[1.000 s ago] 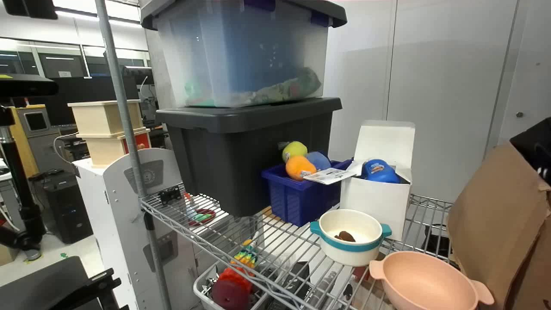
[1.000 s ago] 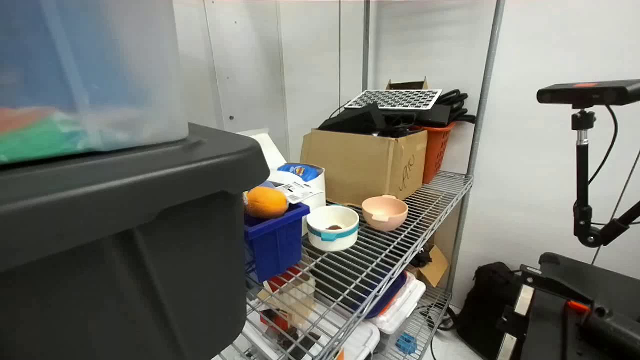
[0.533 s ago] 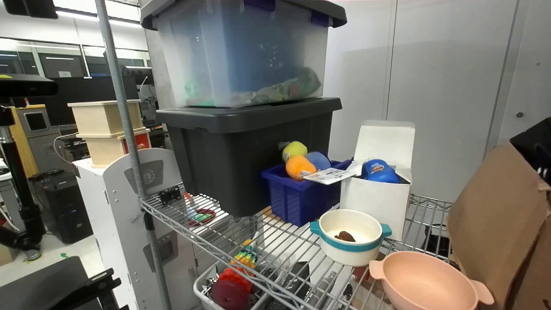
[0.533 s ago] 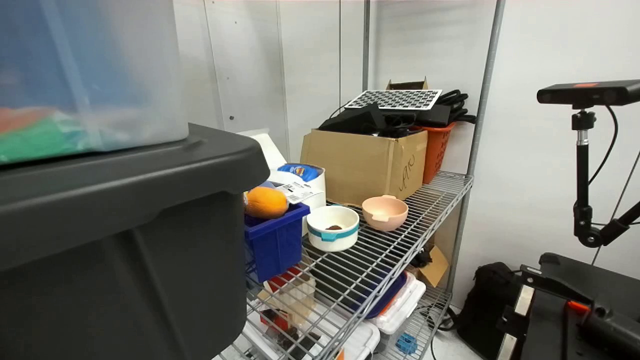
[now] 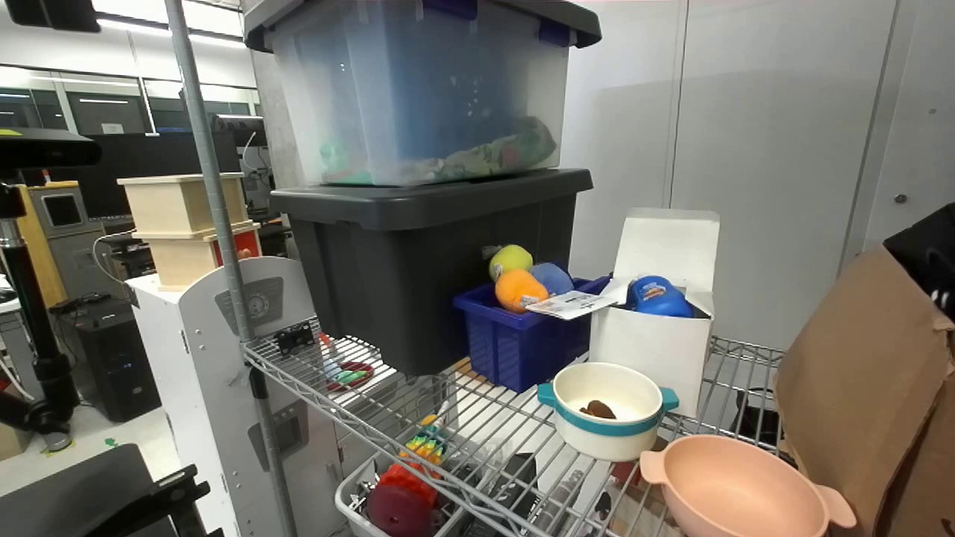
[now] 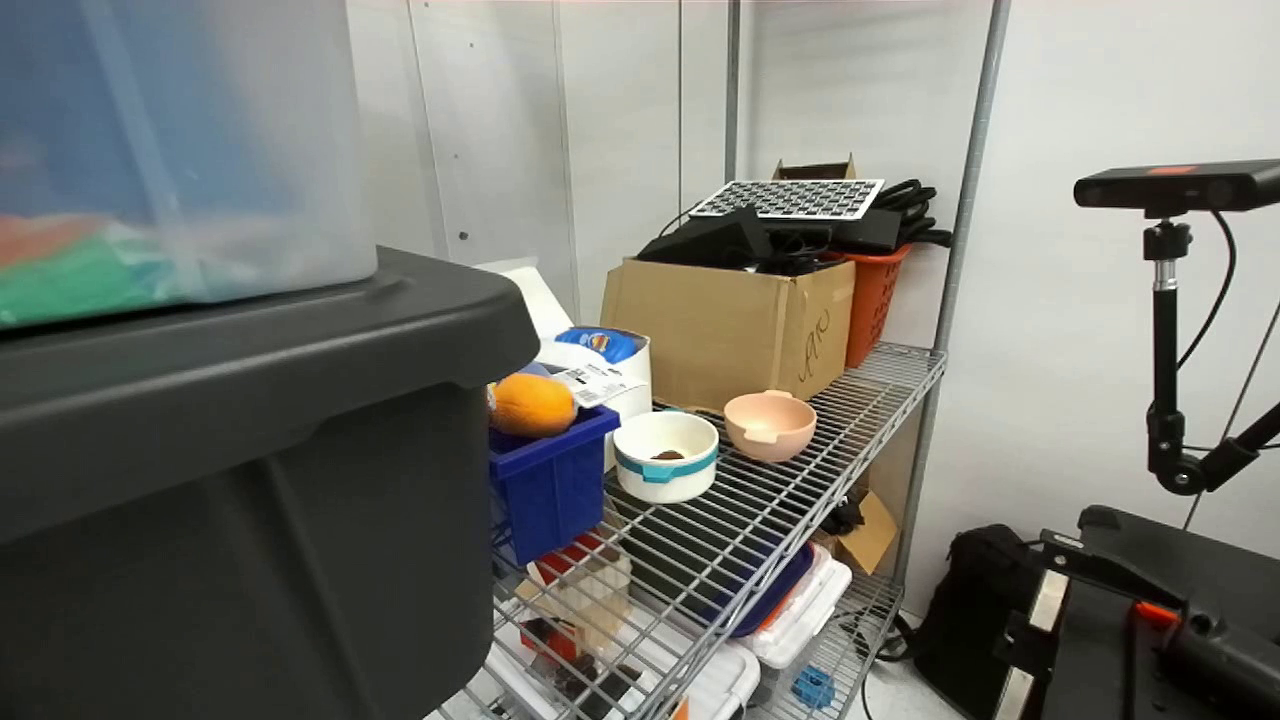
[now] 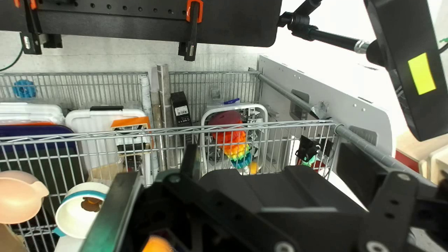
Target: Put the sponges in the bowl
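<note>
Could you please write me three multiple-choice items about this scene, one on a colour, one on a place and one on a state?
1. What colour is the band round the white bowl?
A red; B teal; C yellow
2. Where does the orange sponge sit?
A on the floor; B in the cardboard box; C in the blue bin
3. How does the lid of the white box stand?
A raised; B shut; C torn off

1 B: a blue-green strip runs round its wall.
2 C: it shows in the bin's open top in both exterior views.
3 A: it points up behind the opening.
</note>
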